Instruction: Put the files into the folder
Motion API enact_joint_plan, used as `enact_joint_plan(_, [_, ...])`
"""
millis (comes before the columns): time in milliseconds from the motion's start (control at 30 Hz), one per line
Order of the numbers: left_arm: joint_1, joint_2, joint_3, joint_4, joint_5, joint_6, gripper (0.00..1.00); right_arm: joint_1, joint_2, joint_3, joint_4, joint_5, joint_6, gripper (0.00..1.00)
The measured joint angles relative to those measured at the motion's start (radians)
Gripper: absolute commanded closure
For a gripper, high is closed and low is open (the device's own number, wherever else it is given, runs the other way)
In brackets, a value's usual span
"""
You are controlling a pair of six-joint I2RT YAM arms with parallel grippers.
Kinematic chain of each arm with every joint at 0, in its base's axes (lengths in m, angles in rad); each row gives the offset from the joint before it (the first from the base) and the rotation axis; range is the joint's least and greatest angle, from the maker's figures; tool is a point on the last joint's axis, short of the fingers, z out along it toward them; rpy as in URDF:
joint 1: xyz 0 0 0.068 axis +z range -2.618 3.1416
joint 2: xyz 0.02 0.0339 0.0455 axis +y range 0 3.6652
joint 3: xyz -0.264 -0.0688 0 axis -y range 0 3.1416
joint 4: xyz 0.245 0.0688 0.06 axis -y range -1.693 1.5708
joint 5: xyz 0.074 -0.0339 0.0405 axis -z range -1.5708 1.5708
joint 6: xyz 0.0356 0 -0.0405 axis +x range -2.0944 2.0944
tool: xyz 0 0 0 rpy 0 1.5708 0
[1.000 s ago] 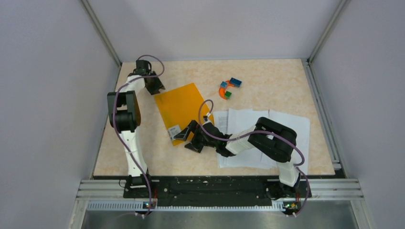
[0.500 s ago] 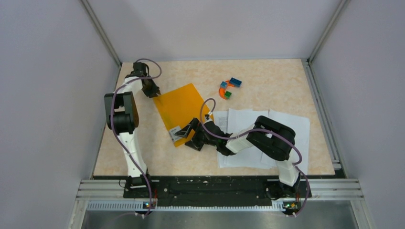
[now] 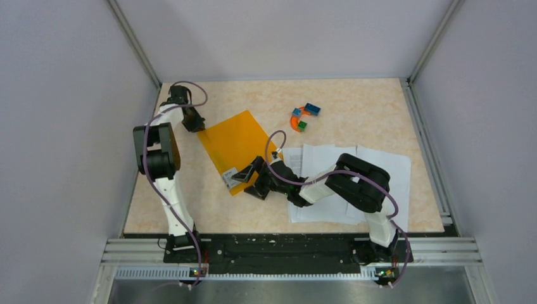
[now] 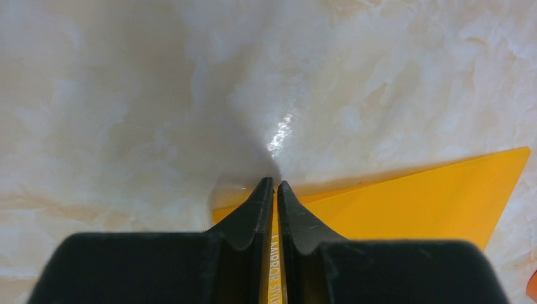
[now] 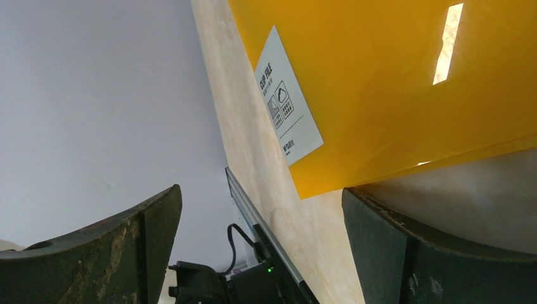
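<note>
Item: orange folder [image 3: 237,144], closed, lying flat on the table [image 3: 367,101], left of centre.
Its 10 o'clock corner lay under the nearly closed fingers of the left gripper [image 4: 275,187], orange plastic showing in the narrow slit. At its 6 o'clock corner, by the white label [image 5: 286,107], the right gripper [image 3: 250,180] stood with fingers spread wide, holding nothing. The files [image 3: 329,158] lay spread at 4 o'clock from the folder, partly under the right arm. Small coloured blocks [image 3: 303,118] sat at 2 o'clock.
</note>
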Motion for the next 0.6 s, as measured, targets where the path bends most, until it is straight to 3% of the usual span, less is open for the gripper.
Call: enact_joint_plan(600, [0.034, -0.02, -0.02, -0.047, -0.014, -0.002, 0.92, -0.008, 0.0, -0.037, 0.048, 0.001, 0.015, 0.06])
